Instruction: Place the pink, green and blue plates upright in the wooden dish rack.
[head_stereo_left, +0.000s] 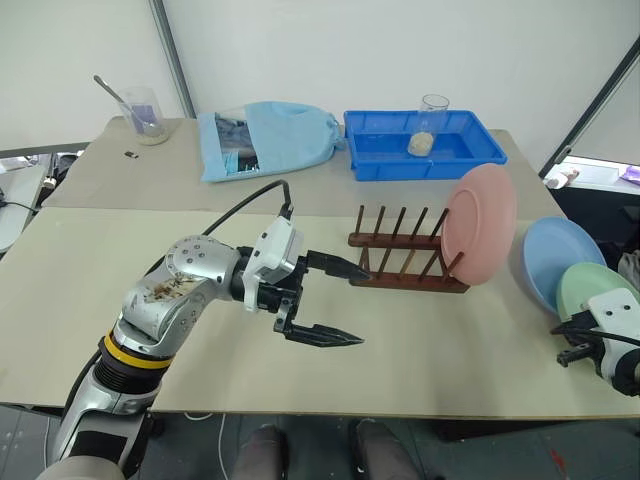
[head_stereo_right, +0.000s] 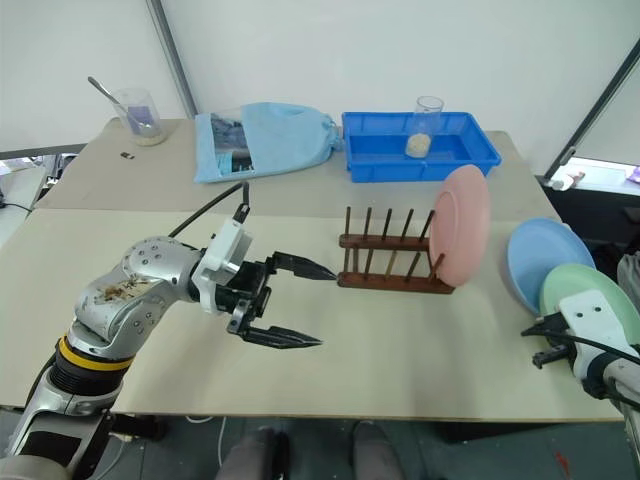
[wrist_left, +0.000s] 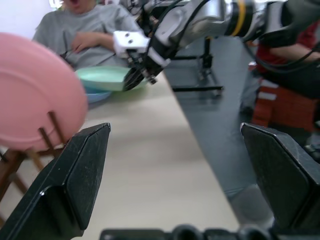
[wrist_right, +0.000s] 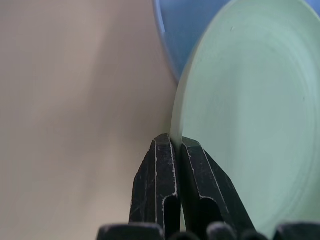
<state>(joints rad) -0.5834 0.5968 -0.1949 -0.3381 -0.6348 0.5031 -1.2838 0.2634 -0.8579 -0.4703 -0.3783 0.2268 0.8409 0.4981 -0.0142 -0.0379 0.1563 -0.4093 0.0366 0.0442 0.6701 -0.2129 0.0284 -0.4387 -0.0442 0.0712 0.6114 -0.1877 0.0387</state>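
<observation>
The pink plate (head_stereo_left: 480, 225) stands upright in the right end of the wooden dish rack (head_stereo_left: 395, 255). To its right, near the table's right edge, the blue plate (head_stereo_left: 545, 255) lies with the green plate (head_stereo_left: 585, 285) resting on top of it. My right gripper (wrist_right: 172, 142) is shut on the green plate's near rim, which runs between its two fingers (wrist_right: 157, 165). My left gripper (head_stereo_left: 362, 306) hangs open and empty just left of the rack, pointing toward it. The left wrist view looks past the pink plate (wrist_left: 35, 90) to the right gripper (wrist_left: 135, 77) on the green plate (wrist_left: 102, 77).
At the back of the table stand a deep-blue tray (head_stereo_left: 465, 155) holding a glass, a light-blue cloth bag (head_stereo_left: 265, 140) and a beaker with a spoon (head_stereo_left: 145, 115). A person in a grey shirt (wrist_left: 85, 30) sits beyond the table's right end.
</observation>
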